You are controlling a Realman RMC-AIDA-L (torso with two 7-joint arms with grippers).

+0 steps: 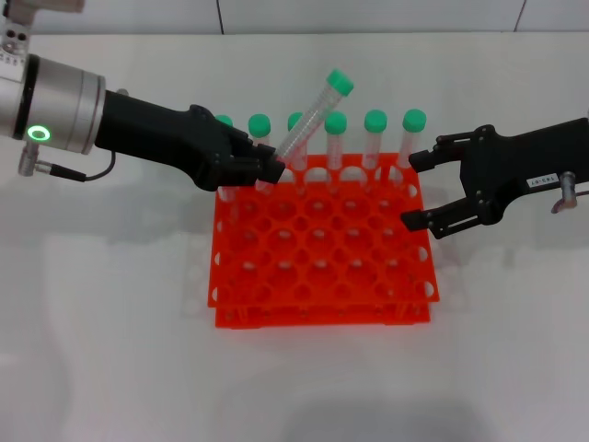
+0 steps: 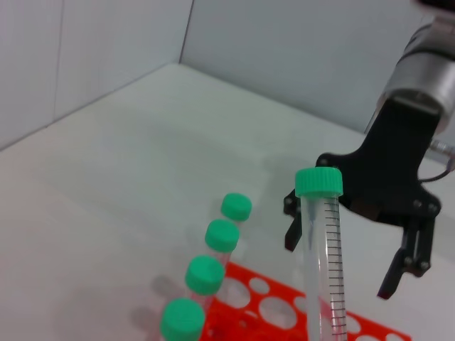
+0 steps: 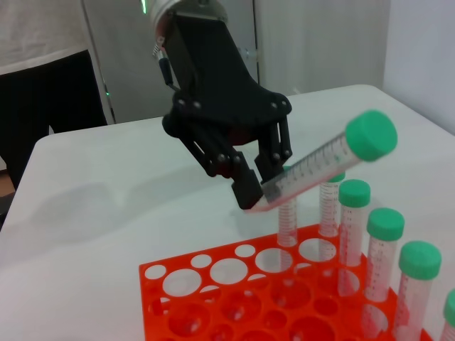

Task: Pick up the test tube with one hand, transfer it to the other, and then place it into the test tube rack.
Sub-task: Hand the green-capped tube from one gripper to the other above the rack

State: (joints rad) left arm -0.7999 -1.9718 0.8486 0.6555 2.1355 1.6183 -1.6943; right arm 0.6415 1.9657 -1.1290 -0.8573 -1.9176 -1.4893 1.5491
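My left gripper (image 1: 271,170), unlabelled, on the silver wrist with a green light, is shut on the lower end of the test tube (image 1: 308,129). The tube tilts up and to the right over the back of the orange-red rack (image 1: 322,267), green cap uppermost. My right gripper (image 1: 412,189), with the white label, is open at the rack's right edge, apart from the tube. In the right wrist view the left gripper (image 3: 249,195) pinches the tube (image 3: 313,163) above the rack (image 3: 234,284). In the left wrist view the tube (image 2: 323,234) stands before the right gripper's spread fingers (image 2: 409,259).
Several other green-capped tubes (image 1: 336,138) stand upright in the rack's back row; they also show in the left wrist view (image 2: 213,256) and the right wrist view (image 3: 384,234). The rack's other holes are empty. A white table (image 1: 110,350) lies all around.
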